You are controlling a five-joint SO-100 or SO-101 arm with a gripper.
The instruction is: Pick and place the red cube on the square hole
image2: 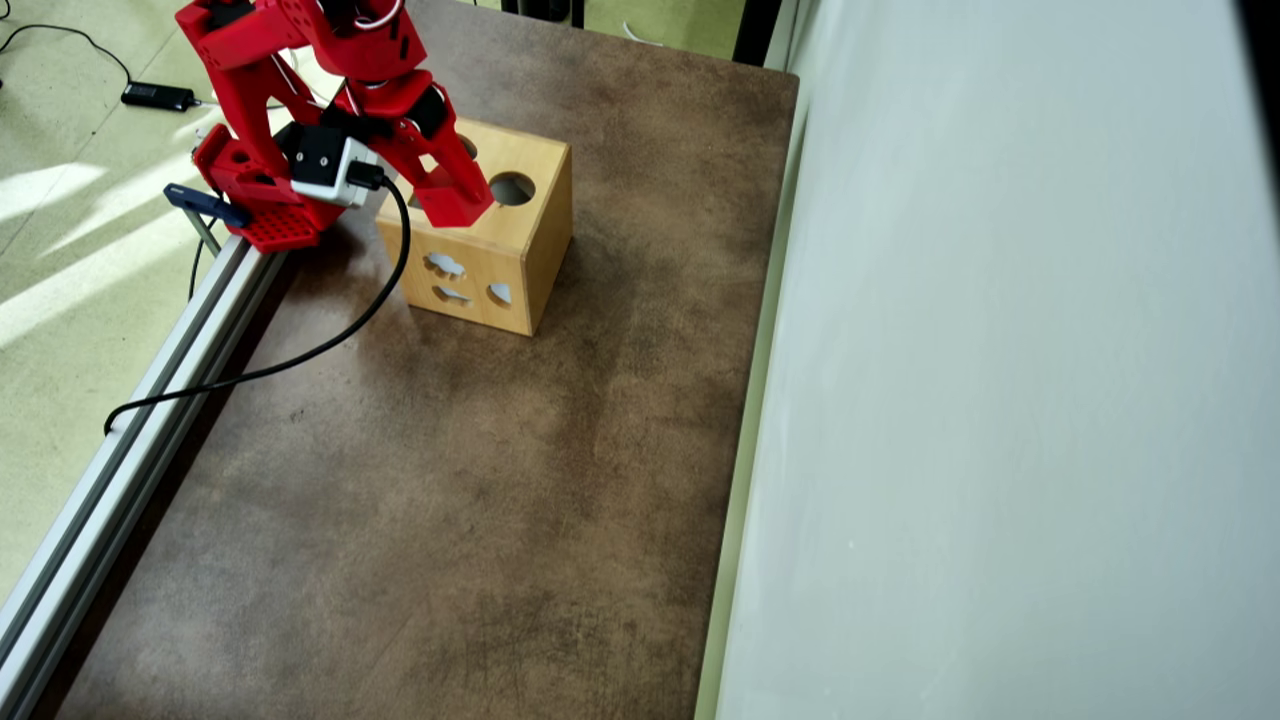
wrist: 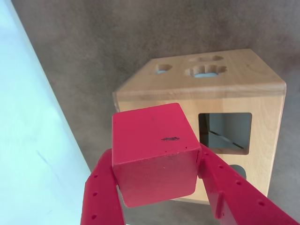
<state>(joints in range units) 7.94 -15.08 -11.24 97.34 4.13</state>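
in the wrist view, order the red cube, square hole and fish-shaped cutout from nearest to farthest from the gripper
1. red cube: clamped between the fingers of the gripper.
2. square hole: just right of the cube, on the box face turned to the camera.
3. fish-shaped cutout: higher up, on the box's far face.

a mottled brown surface point(image2: 450, 480) fills most of the overhead view. a pale wall panel point(image2: 1000, 400) runs along its right edge, and an aluminium rail point(image2: 130, 440) runs along its left edge. a black cable point(image2: 330, 340) curves across the brown top to the rail. beyond the rail lies a light green floor point(image2: 60, 300), sunlit in stripes, with a small black adapter point(image2: 157, 96) and its cord near the top left corner.
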